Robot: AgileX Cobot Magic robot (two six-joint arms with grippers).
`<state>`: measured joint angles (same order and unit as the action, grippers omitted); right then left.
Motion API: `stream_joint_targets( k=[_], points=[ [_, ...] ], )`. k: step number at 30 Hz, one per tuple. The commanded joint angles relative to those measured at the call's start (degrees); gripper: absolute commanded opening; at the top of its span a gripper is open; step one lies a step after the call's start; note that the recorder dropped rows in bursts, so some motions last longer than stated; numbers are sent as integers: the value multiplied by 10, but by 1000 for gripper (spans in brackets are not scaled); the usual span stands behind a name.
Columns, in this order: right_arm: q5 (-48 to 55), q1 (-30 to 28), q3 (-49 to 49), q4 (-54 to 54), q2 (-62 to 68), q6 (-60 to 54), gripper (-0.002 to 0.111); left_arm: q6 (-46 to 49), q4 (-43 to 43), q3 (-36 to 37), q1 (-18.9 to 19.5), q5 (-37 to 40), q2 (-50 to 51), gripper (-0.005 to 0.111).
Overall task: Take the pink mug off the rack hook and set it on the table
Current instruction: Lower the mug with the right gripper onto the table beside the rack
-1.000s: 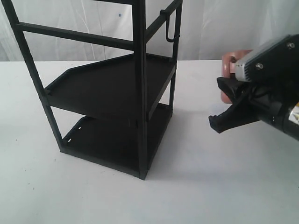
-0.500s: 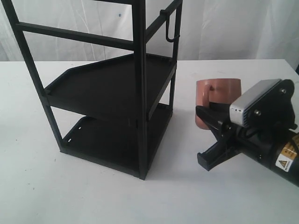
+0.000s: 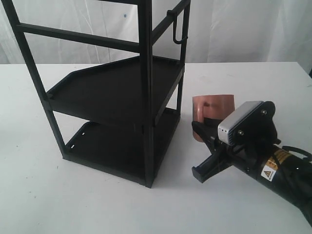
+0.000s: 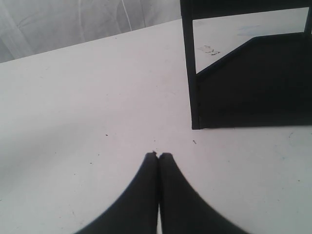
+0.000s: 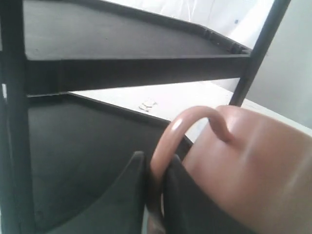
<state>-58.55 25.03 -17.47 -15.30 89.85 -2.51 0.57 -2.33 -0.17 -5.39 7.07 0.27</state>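
Observation:
The pink mug (image 3: 214, 105) is off the rack hook (image 3: 178, 30), which hangs bare at the rack's top right. It sits low over the table (image 3: 97, 204), just right of the rack's lower shelf. My right gripper (image 3: 200, 133) is shut on the mug's loop handle (image 5: 181, 130), and the pink body (image 5: 253, 161) fills the right wrist view beside the fingers (image 5: 131, 195). The mug hangs clear of the table. My left gripper (image 4: 158, 156) is shut on nothing, above the white tabletop (image 4: 73, 122).
The tall black rack (image 3: 146, 97) with two tray shelves stands left of the mug, its corner post close to the right gripper. The left wrist view shows a rack leg and shelf (image 4: 253, 83) nearby. White curtains hang behind the table.
My right gripper has carried the pink mug down and to the left, from mid-height at the right edge to low beside the rack's lower shelf. The rack has not moved.

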Motion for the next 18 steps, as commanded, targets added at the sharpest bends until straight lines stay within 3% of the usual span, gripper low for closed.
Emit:
stream_joint_targets(
  k=[1,18],
  points=[
    [-71,1,-7,35,58,-28,0,-6,1,2,1,1,-3,0],
    [-83,-1,-119,57,208,-63,0,-6,1,2,1,1,-3,0]
  ],
)
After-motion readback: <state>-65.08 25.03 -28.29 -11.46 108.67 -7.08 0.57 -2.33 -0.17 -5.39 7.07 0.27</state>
